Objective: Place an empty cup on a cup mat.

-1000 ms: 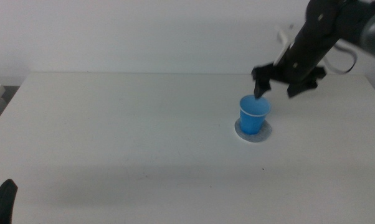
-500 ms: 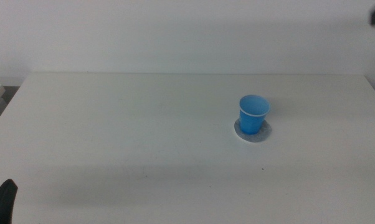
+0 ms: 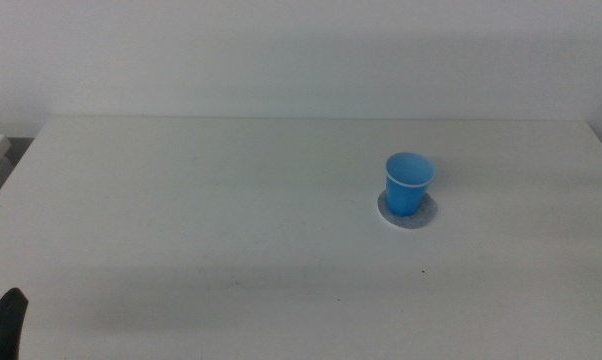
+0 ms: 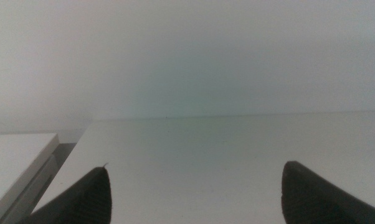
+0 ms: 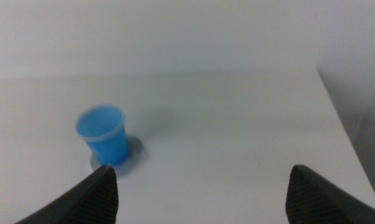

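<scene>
Cup (image 3: 408, 184): upright on the cup mat (image 3: 425, 214), right of the table's (image 3: 201, 210) centre.
Right gripper (image 5: 200, 193): out of the middle view, jaws spread wide, holding nothing, cup well apart.
Left gripper (image 4: 194, 193): near-left table corner, jaws apart, empty.

The flat round mottled grey cup mat (image 3: 408, 213) is mostly covered by the small bright blue tapered plastic cup (image 3: 408, 183) standing on it; only a thin ring shows. In the right wrist view both cup (image 5: 104, 134) and mat (image 5: 135, 152) are blurred. The left gripper (image 3: 5, 322) is cut off by the middle view's bottom edge. The right gripper (image 5: 200, 193) shows only two jaw tips.
</scene>
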